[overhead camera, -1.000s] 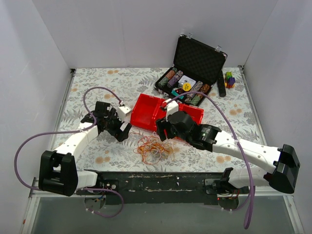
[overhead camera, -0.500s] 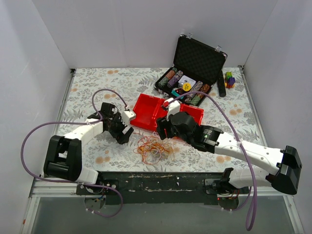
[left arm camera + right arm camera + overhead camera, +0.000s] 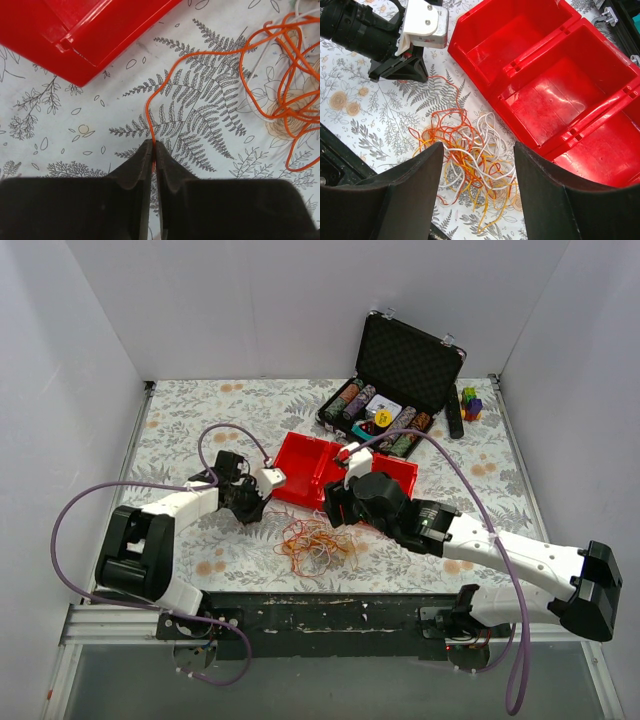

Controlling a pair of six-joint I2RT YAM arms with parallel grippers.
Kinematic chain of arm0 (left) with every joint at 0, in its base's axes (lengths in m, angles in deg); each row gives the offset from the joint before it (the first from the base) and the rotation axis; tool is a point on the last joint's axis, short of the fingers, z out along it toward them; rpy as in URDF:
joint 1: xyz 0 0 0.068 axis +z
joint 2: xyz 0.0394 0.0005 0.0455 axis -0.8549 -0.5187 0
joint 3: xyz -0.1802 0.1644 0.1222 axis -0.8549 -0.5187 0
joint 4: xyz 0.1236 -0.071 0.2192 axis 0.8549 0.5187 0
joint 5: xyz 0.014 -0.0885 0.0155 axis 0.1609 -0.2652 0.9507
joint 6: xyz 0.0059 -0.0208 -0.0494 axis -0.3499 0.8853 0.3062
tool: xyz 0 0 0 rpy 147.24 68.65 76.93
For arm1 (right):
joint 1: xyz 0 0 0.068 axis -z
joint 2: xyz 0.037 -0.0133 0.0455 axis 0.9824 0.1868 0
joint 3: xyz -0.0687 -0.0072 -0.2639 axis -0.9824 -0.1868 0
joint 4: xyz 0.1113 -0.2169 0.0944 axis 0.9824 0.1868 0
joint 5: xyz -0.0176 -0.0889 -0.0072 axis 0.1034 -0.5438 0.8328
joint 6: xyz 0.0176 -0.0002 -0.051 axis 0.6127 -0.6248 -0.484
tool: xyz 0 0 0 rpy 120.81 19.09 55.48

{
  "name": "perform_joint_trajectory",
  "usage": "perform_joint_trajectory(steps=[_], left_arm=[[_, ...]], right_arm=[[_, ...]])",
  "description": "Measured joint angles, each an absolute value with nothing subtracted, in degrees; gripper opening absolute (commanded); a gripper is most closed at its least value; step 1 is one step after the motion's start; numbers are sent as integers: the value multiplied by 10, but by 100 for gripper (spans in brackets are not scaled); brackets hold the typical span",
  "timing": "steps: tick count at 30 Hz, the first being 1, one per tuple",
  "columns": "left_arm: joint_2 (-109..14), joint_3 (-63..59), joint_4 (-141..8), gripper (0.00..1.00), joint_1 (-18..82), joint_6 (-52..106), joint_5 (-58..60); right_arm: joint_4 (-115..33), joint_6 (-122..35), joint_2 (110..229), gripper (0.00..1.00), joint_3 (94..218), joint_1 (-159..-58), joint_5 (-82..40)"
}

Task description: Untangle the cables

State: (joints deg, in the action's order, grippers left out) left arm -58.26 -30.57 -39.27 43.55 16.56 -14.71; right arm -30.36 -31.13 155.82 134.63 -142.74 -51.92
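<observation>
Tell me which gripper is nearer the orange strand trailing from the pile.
Left. The left gripper is shut on the orange strand; the right gripper hangs open above the pile.

**Wide Open Over the Tangle**

My right gripper [image 3: 479, 150] hangs with jaws spread wide. Between my fingers [image 3: 410, 195] lie the cables [image 3: 462, 132], a loose heap of orange, yellow, white and reddish strands on the fern-print table [image 3: 350, 105]. One orange strand runs up-left to the closed tips of the left gripper [image 3: 417, 74]. The red bins [image 3: 545, 75] sit just beside the heap, on its upper right.
</observation>
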Motion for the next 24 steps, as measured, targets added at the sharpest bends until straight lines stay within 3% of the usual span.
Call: perform_joint_trajectory(steps=[9, 16, 24], left_arm=[[-541, -288, -371, 0, 433, 196, -144], [-462, -134, -329, 0, 432, 252, -167], [-423, -20, -273, 0, 432, 302, -210]], right_arm=[[-310, -310, 1556, 69, 1340, -1427, -514], [-350, -311, 1580, 83, 1339, -1428, -488], [-396, -318, 1649, 89, 1339, -1441, -476]])
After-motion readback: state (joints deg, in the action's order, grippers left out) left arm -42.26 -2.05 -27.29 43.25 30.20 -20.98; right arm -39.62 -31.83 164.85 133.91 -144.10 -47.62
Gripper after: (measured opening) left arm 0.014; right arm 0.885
